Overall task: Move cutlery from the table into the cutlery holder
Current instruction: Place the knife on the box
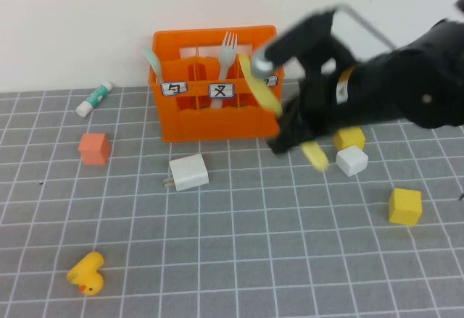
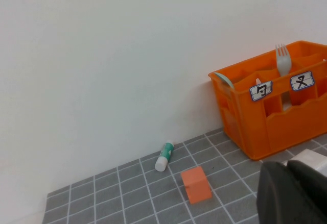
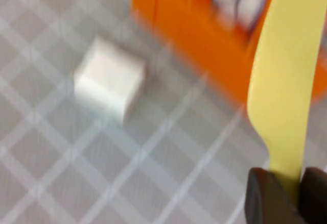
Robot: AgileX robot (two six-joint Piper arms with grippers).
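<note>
The orange cutlery holder [image 1: 217,111] stands on the grey tiled table [image 1: 254,260] against the back wall. The grey-green fork [image 1: 228,50] stands in its middle compartment and the mint-green spoon [image 1: 151,63] in its left one. My right gripper [image 1: 290,133] is shut on the pale yellow knife [image 1: 262,86] and holds it slanted just in front of the holder's right side. The right wrist view shows the knife [image 3: 286,81] pinched in the gripper [image 3: 299,180]. My left gripper [image 2: 287,170] is shut and empty, high over the table, left of the holder [image 2: 286,127].
A white-and-green tube [image 1: 95,98] lies at the back left. An orange cube [image 1: 94,148], a white charger [image 1: 188,172] and a yellow duck [image 1: 87,273] sit on the left. A white cube [image 1: 351,160] and yellow cubes [image 1: 404,206] sit on the right.
</note>
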